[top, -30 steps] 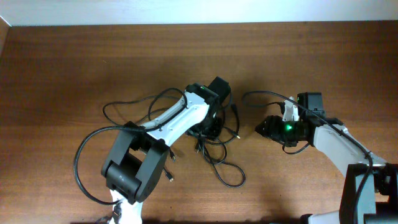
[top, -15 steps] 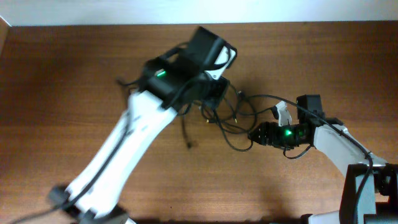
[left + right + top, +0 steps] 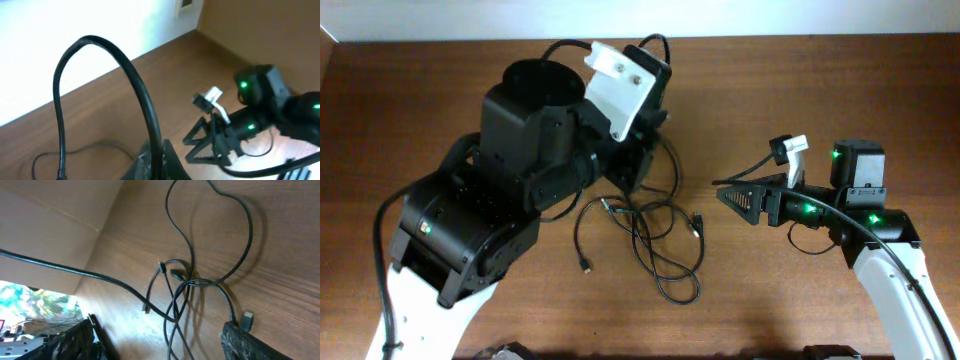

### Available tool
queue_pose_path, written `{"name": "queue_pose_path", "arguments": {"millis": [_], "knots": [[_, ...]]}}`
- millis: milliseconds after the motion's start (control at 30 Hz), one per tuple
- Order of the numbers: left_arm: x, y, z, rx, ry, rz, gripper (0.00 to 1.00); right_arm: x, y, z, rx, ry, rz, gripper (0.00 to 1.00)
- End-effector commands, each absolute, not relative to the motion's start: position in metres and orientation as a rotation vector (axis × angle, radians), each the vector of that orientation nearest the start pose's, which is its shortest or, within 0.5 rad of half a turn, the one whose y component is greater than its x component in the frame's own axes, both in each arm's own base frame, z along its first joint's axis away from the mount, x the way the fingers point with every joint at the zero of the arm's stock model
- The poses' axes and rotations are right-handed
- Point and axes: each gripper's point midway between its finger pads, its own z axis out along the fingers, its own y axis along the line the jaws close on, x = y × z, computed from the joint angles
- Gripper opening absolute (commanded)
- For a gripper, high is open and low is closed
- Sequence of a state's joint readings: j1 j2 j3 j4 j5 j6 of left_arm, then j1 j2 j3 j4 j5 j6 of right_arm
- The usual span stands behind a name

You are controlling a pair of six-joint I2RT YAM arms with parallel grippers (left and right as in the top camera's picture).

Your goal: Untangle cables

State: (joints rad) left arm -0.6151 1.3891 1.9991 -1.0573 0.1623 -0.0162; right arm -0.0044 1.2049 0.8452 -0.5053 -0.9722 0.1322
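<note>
Left gripper is clamped tight up high, can't tell if a cord's pinched. Right gripper gapes wide, empty, raised well above the table, off to the side of the black cables tangled on the wooden table.

Overhead: I look straight down on the table, both arms in frame. Left wrist: raised, I face across toward the right gripper and the wall. Right wrist: close, angled down at the cables, shared with overhead.
</note>
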Motion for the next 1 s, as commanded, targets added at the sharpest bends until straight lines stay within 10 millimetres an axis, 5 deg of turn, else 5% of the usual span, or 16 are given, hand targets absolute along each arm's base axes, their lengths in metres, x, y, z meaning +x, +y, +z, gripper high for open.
{"name": "queue_pose_path", "arguments": {"millis": [0, 133, 267, 533, 600, 633, 667, 767, 833, 867, 967], "knots": [[0.269, -0.24, 0.475, 0.725, 1.867, -0.663, 0.0, 0.279, 0.15, 0.222, -0.447, 2.128, 1.287, 0.82], [0.271, -0.242, 0.481, 0.65, 1.879, -0.724, 0.0, 0.261, 0.168, 0.278, -0.755, 1.758, 1.475, 0.84], [0.261, -0.275, 0.489, 0.762, 1.809, -0.932, 0.0, 0.259, 0.187, 0.307, -0.901, 1.6, 1.45, 0.87], [0.253, -0.306, 0.507, 0.825, 1.706, -1.116, 0.0, 0.246, 0.23, 0.303, -0.986, 1.59, 1.447, 0.87], [0.249, -0.31, 0.507, 0.837, 1.703, -1.122, 0.0, 0.239, 0.237, 0.303, -1.012, 1.583, 1.467, 0.65], [0.25, -0.31, 0.507, 0.838, 1.702, -1.117, 0.0, 0.239, 0.237, 0.303, -1.014, 1.583, 1.469, 0.31], [0.264, -0.302, 0.499, 0.766, 1.754, -1.031, 0.0, 0.239, 0.237, 0.302, -1.011, 1.587, 1.471, 0.1], [0.301, -0.268, 0.467, 0.557, 1.92, -0.733, 0.02, 0.248, 0.236, 0.299, -0.922, 1.664, 1.468, 0.04], [0.318, -0.233, 0.445, 0.423, 2.02, -0.487, 0.38, 0.259, 0.235, 0.295, -0.834, 1.73, 1.448, 0.04], [0.326, -0.204, 0.431, 0.34, 2.076, -0.3, 0.96, 0.264, 0.234, 0.294, -0.774, 1.77, 1.451, 0.04], [0.318, -0.168, 0.403, 0.306, 2.196, -0.069, 0.99, 0.28, 0.23, 0.29, -0.622, 1.85, 1.423, 0.04]]}}
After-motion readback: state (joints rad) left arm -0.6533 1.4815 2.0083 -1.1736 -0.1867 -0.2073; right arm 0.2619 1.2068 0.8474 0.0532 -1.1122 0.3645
